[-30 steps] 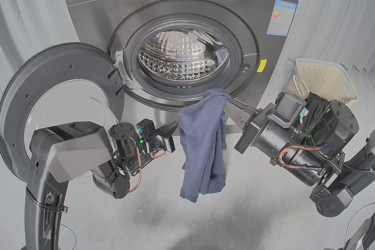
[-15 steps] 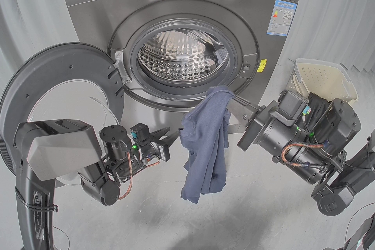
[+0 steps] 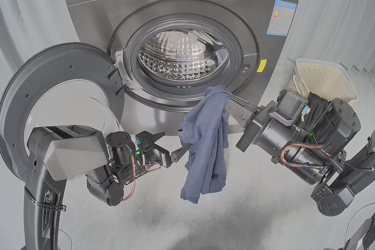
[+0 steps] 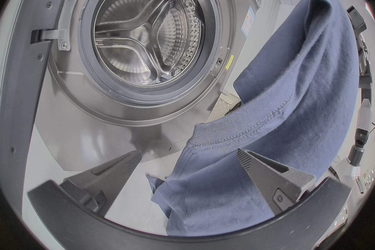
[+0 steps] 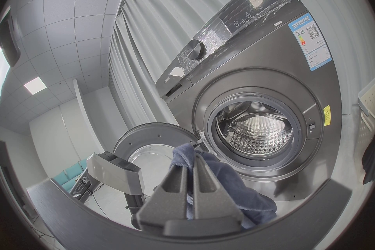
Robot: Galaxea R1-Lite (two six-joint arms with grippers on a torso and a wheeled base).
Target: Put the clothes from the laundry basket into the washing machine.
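- Right gripper [image 3: 229,99], jaws pinching a blue shirt [image 3: 205,145], holds it hanging before the open washing machine [image 3: 97,20].
- Left gripper [image 3: 175,142], jaws spread, at the shirt's side.

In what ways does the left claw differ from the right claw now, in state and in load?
The left claw is open; the right claw is shut. The left claw holds nothing, its fingers near the collar of the blue shirt; the right claw pinches that shirt's top, so it hangs. The left claw sits lower; the right claw is higher, before the washing machine opening. Both point at the shirt.
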